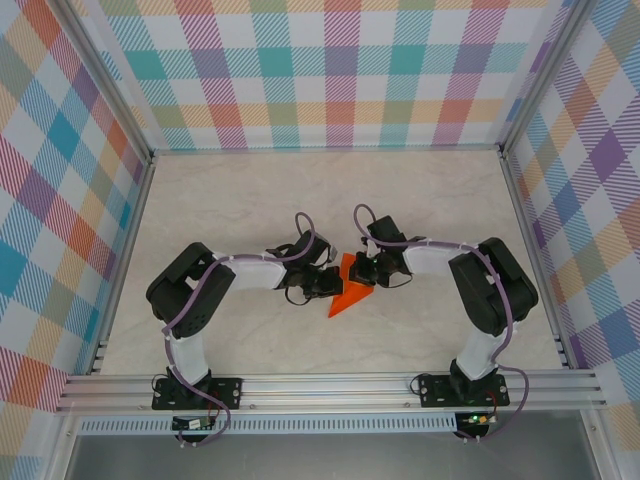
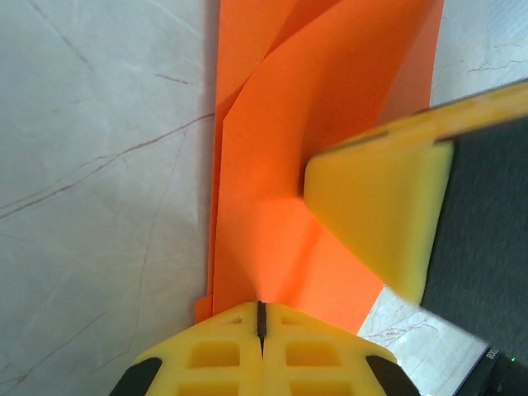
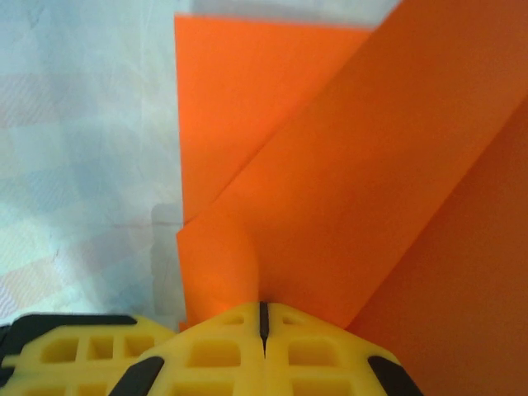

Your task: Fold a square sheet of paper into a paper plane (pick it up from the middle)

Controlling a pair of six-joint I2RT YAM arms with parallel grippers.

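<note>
Currently, paper (image 1: 350,297) is flanked by left gripper (image 1: 329,284) and right gripper (image 1: 363,271), both with jaws together and tips on it. Its point is nearer the left gripper.

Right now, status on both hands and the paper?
Left hand shut on orange paper. Right hand shut on it too. Paper part-folded, pointed. Hands crowd each other.

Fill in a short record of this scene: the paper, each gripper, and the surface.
paper: orange paper, folded into a pointed wedge with overlapping layers
left gripper: shut on the orange paper
right gripper: shut on the orange paper
position: paper sits mid-table between both grippers, tip towards the near edge
surface: pale marbled table
surround: plaid walls
</note>
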